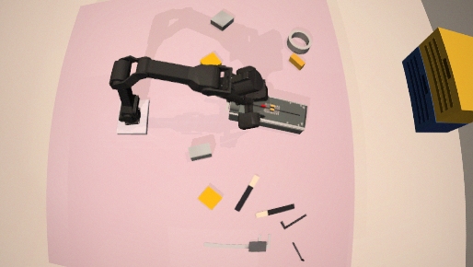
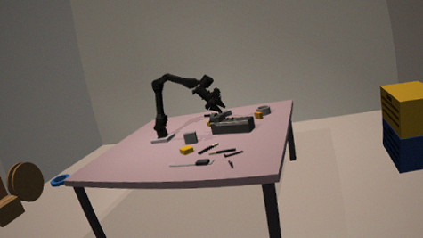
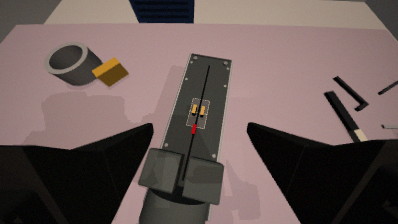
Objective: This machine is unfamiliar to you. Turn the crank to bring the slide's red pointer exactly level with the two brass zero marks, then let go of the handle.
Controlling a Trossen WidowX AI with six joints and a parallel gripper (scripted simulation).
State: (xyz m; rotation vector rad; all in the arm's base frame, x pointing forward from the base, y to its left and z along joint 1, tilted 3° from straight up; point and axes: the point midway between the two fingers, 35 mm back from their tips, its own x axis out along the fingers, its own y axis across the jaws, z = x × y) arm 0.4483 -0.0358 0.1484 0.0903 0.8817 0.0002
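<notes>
The machine (image 1: 294, 109) (image 2: 232, 126) (image 3: 217, 85) is a long dark grey box with a slot along its top. Its red pointer (image 1: 263, 106) (image 3: 194, 129) sits in the slot, short of the two brass zero marks (image 1: 272, 108) (image 3: 202, 110), on the side toward the grey block housing (image 3: 202, 181) at the near end. A gap shows between pointer and marks. My gripper (image 3: 201, 127) (image 2: 223, 110) is open and empty, pointing down above the housing end. The arm hides that end in the top view. The crank handle cannot be made out in any view.
A grey ring (image 1: 299, 50) (image 3: 91, 66) and an orange block (image 1: 296, 62) (image 3: 111, 72) lie beyond the machine. Grey blocks (image 1: 222, 19) (image 1: 200, 151), yellow blocks (image 1: 210, 197) (image 1: 211, 59), two markers (image 1: 244, 197) (image 1: 281, 210), a caliper (image 1: 257, 246) and hex keys lie about the table.
</notes>
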